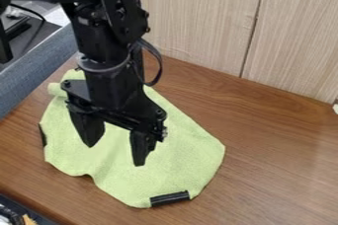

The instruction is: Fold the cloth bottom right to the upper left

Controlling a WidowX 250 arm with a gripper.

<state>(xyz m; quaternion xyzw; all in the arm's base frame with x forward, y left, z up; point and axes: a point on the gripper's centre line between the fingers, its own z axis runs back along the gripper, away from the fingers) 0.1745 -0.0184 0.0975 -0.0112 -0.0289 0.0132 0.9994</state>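
The black gripper (pixel 115 154) hangs over the middle-left part of the cloth, its two fingers spread apart with only cloth visible below and between them. The light green cloth (pixel 178 162) lies mostly spread on the brown wooden table, with a wavy lower-left edge. One black strip sits at its bottom edge and another at its left edge. Its upper left is bunched or folded, and the arm covers part of the upper area.
Wood-grain panels (pixel 204 17) rise behind the brown table (pixel 284 155). A grey-blue padded edge (pixel 39 61) borders the left side. Dark items lie beyond it and at the bottom left corner.
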